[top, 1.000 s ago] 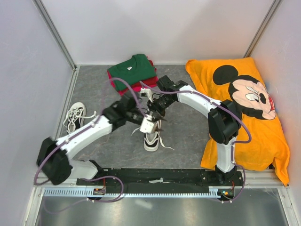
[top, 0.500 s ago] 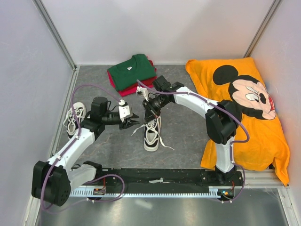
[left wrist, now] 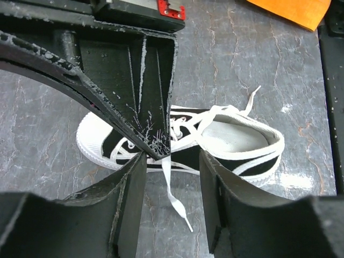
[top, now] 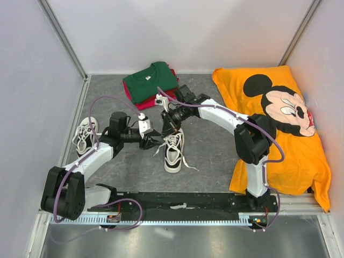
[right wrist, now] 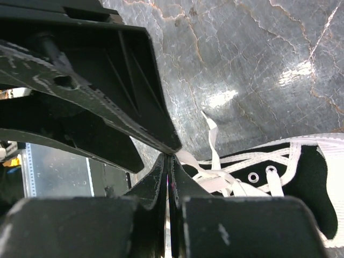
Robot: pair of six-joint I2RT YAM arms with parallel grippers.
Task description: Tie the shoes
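Right claw (right wrist: 168, 158) is pressed together, pinching a lace (right wrist: 189, 162) of the middle shoe (top: 173, 151). Left claw (left wrist: 172, 161) is spread just left of that shoe, a loose lace end between its fingers. The second shoe (top: 84, 134) lies by the left wall. A green shirt (top: 150, 80) is far behind and an orange cloth (top: 279, 156) is to the right.

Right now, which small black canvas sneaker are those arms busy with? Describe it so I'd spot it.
Start at the big orange cartoon-mouse cloth on the right of the grey table. Left of it, mid-table, in front of the folded green shirt, lies the small black canvas sneaker. Unlike its twin by the left wall, its white lace is pinched in the right gripper.
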